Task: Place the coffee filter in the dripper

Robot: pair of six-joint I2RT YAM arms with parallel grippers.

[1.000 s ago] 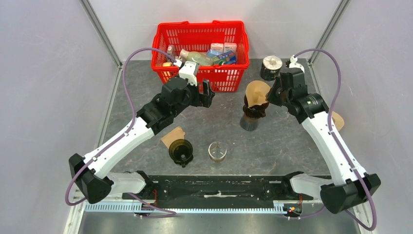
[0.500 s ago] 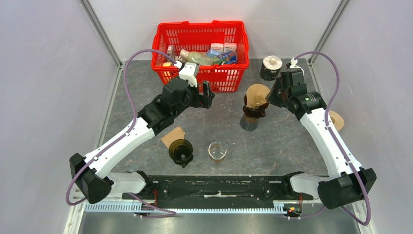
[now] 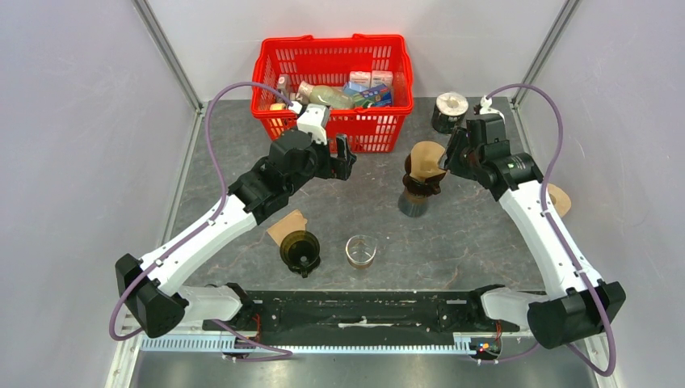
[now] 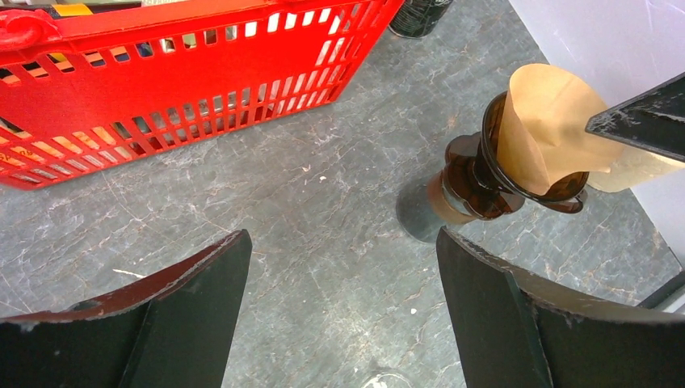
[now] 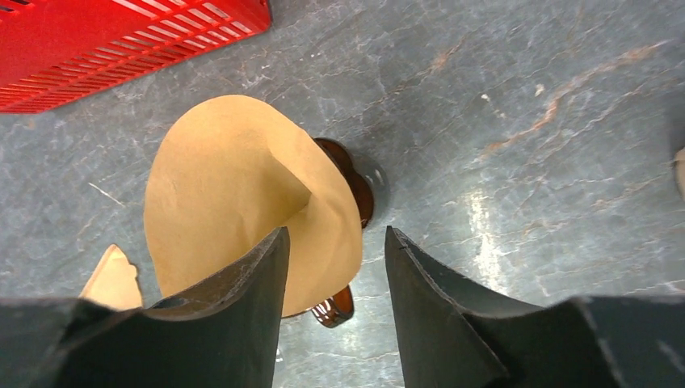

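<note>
Right gripper (image 3: pixel 446 159), top view: at the dripper (image 3: pixel 422 184), fingers parted, nothing pinched.
Left gripper (image 3: pixel 346 157), top view: left of the dripper, well apart, spread wide, empty.
Coffee filter (image 3: pixel 426 154), left wrist view: sitting in the dripper's mouth, tilted; a black fingertip (image 4: pixel 638 127) overlaps its edge.
Red basket (image 3: pixel 331 39), left wrist view: behind and left of the dripper.
Filter, right wrist view: its edge shows in the gap between the fingers; contact unclear.

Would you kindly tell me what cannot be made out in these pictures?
Right wrist view: the coffee filter covers most of the dripper, so its seating is hidden.
Left wrist view: a finger of the right gripper overlaps the filter's edge; contact unclear.
Top view: labels on the basket's contents are too small to read.
</note>
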